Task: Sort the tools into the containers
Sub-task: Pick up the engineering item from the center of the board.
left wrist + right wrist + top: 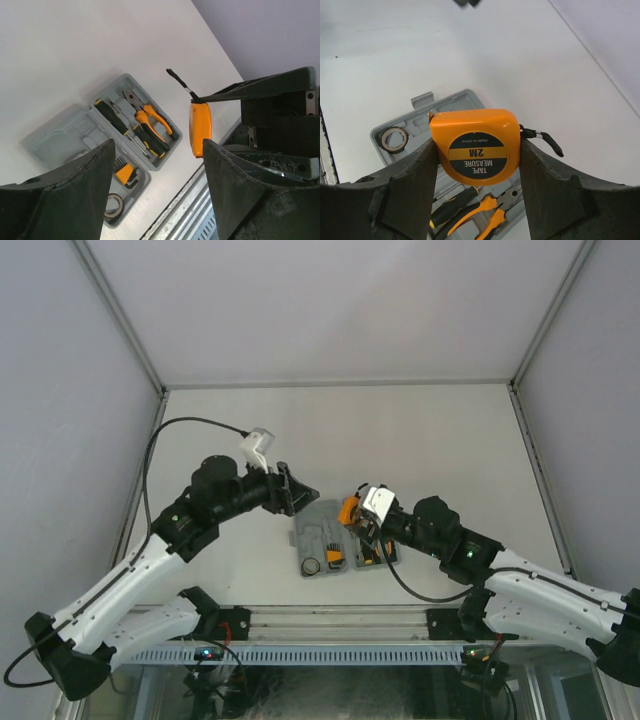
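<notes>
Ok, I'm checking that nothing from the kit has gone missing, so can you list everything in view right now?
tool case: 1, grey, open flat on the table near the arms' bases
pliers: 1, orange and black, in a recess of the case
screwdrivers: 2, black and yellow, beside the pliers in the same half
hex-key set: 1, orange, in the other half
ring: 1, beige, next to the hex-key set
tape measure: 1, orange, held above the case
table: 1, white, under everything
left fingers: 2, black, open, holding nothing, near the case
right fingers: 2, black, shut on the tape measure
</notes>
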Robot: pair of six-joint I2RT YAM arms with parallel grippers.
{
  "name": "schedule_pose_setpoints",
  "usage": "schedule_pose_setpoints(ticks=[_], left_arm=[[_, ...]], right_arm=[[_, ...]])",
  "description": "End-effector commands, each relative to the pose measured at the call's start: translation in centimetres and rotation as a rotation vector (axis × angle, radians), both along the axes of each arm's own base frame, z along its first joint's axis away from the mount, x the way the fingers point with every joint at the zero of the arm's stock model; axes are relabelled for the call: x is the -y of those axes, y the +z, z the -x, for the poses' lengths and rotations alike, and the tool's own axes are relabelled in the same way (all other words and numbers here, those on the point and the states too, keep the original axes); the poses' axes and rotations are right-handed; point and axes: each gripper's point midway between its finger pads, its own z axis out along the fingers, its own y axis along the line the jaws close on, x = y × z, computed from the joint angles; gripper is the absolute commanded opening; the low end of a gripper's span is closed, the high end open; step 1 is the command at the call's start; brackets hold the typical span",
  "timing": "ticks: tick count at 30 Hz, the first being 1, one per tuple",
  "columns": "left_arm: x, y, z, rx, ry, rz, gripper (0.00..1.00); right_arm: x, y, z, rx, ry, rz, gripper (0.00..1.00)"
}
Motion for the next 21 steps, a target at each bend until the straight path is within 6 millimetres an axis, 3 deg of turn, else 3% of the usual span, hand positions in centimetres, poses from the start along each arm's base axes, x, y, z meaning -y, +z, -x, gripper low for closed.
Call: schedule_pose_setpoints(ticks=[1, 8, 12, 21], left_arm=[[2.9, 4.4, 0.5, 0.097, -0.092, 0.077, 0.74], [5.3, 3.6, 1.2, 0.076, -0.154, 0.068, 0.73], [6.4, 3.2, 1.7, 0.065, -0.207, 0.059, 0.65], [7.9, 1.3, 2.5, 0.035, -0.272, 0.019, 0.62]], right_arm=[[-0.5, 2.8, 0.7, 0.162, 0.071, -0.013, 0.17], [-1.0, 3.3, 1.2, 0.236, 0.115, 0.007, 0.17], [-1.5, 3.8, 1.4, 0.243, 0.132, -0.002, 0.17], [-2.8, 4.2, 1.6, 0.23, 0.171, 0.007, 0.17]])
